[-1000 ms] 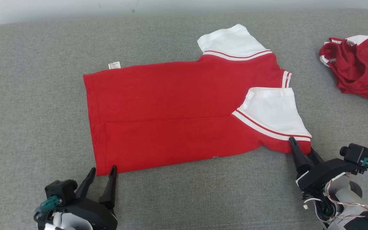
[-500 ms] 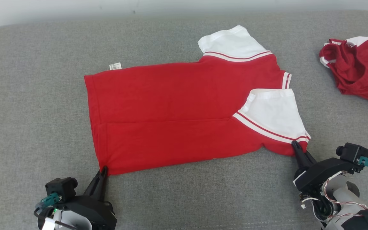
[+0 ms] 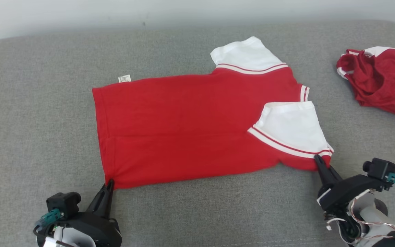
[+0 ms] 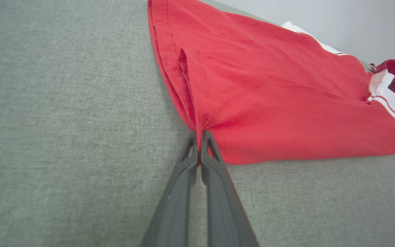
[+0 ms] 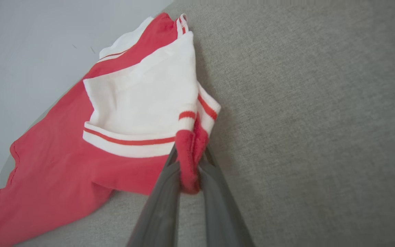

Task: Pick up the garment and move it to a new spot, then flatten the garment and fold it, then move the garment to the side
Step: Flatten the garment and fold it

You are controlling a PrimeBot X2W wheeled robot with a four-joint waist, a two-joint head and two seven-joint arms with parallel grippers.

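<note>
The red garment [image 3: 190, 127] lies spread flat in the middle of the grey padded surface [image 3: 39, 103], hem toward 9 o'clock and collar toward 3 o'clock. The near white sleeve [image 3: 291, 130] is already turned in over the body. A care label [image 3: 124, 78] pokes out at the far hem corner.

At the garment's 7 o'clock corner, the left hand [image 3: 109, 185] has its fingers pressed together on the hem corner. At the 4 o'clock corner, the right hand [image 3: 319, 161] is clamped on a bunch of red cloth just below the sleeve's striped band.

Assessment: a drag toward 6 o'clock appears to be in hand. To do it well, both corners should move together and level, with the near edge kept taut between the hands. It should then be drawn toward 6 o'clock, with the garment kept flat. The bunched right grip may slip a layer, and the tucked sleeve may flop out.

A second red garment [image 3: 382, 82] lies crumpled at the surface's 2 o'clock, well apart.
</note>
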